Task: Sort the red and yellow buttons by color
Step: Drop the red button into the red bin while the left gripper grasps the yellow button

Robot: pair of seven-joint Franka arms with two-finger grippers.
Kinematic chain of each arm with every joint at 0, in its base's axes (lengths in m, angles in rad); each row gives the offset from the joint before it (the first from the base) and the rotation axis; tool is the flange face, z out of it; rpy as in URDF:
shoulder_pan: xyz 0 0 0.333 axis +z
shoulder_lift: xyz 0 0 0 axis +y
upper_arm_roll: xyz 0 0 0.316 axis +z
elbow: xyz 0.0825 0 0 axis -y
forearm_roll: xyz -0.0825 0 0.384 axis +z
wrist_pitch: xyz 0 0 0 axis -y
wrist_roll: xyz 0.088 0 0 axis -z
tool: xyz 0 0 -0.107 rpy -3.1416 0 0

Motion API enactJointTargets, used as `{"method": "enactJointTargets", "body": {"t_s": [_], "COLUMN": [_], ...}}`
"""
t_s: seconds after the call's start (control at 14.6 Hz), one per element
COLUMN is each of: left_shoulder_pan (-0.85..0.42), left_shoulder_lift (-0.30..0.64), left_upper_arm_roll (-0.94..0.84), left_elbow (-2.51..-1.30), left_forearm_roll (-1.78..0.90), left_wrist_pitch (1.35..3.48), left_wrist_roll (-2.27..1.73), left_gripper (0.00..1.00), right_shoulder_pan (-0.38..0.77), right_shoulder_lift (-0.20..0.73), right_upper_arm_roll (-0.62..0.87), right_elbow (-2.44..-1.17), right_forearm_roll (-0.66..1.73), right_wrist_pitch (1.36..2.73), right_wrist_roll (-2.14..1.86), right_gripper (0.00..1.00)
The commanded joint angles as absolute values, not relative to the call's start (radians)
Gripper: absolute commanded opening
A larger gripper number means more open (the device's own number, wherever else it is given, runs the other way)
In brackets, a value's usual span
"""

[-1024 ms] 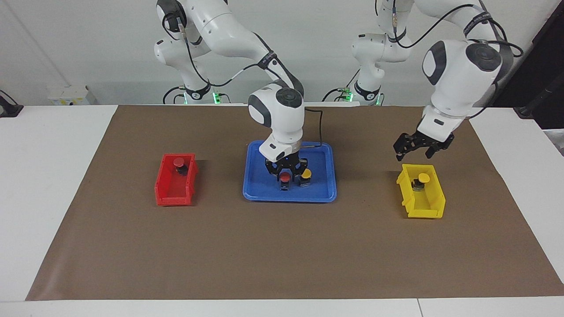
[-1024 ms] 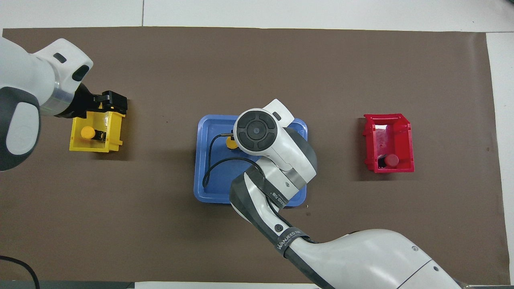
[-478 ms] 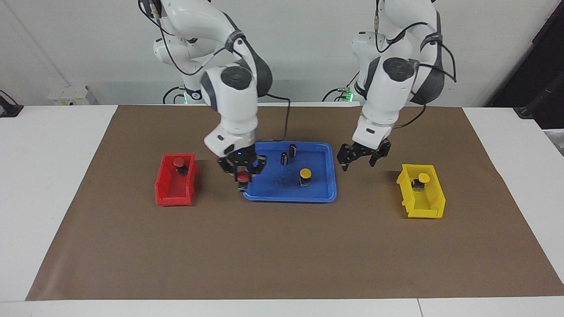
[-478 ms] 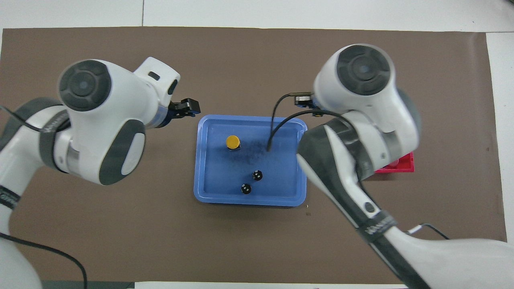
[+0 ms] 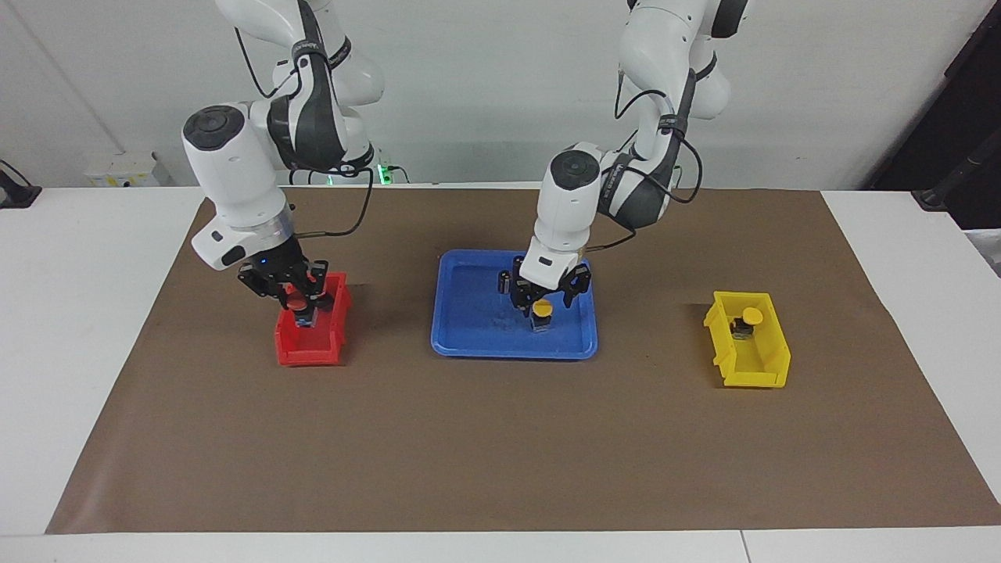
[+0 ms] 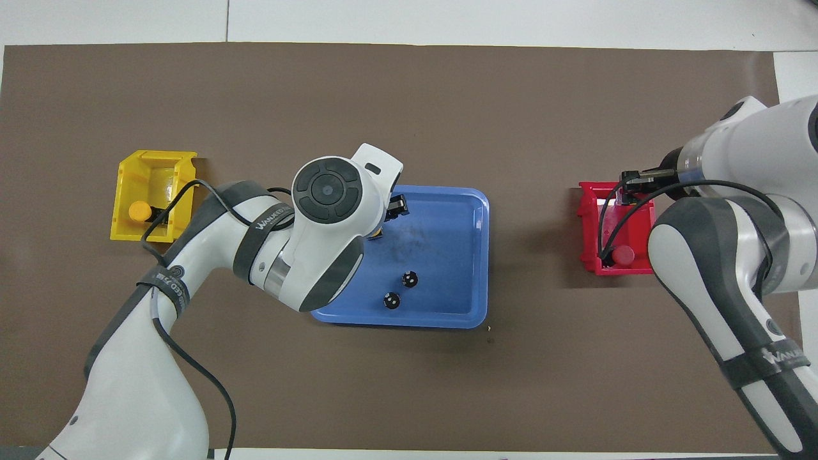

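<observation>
Two red buttons and two yellow ones, each a flat round cap on a blocky body. One red (image 6: 623,255) and one yellow (image 5: 751,316) lie in glossy plastic bins (image 5: 311,344) (image 5: 755,374) of matching colour at the table's ends. The right gripper (image 5: 297,297) pinches the other red button (image 5: 295,300) over the red bin. The left gripper (image 5: 543,300), fingers spread, straddles the last yellow (image 5: 542,310) in the blue tray (image 5: 469,344), beside two dark cylinders (image 6: 409,279) (image 6: 392,300).

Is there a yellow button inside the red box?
No, the red box holds only a red button, and the right tool is over it with another red one.
</observation>
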State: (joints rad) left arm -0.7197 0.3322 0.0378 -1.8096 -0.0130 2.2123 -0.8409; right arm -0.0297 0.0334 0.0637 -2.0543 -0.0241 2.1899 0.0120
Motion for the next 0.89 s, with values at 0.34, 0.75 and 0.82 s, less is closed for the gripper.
{"method": "enactJointTargets", "body": {"t_s": [0.34, 0.75, 0.82], "left_shoulder_pan": [-0.727, -0.712, -0.691], "left_shoulder_lift": [0.341, 0.331, 0.319], "left_upper_arm_roll": [0.057, 0.067, 0.075], "left_elbow": [-1.816, -1.735, -1.683], "left_forearm_roll": [-0.006, -0.006, -0.005], "left_wrist_pitch": [2.204, 2.133, 2.047], "left_wrist_roll": [-0.877, -0.936, -0.921], "left_gripper": [0.61, 0.01, 0.01], "right_shoulder_pan": [-0.055, -0.052, -0.052], "right_shoulder_lift": [0.002, 0.015, 0.023], "right_upper_arm_roll": [0.08, 0.08, 0.08], "right_elbow": [-2.216, -2.284, -2.286], "right_forearm_roll": [-0.006, -0.006, -0.006], "right_wrist_pitch": [2.336, 2.439, 2.457], "right_wrist_roll": [-0.025, -0.029, -0.031], "right_gripper": [0.26, 0.26, 0.26]}}
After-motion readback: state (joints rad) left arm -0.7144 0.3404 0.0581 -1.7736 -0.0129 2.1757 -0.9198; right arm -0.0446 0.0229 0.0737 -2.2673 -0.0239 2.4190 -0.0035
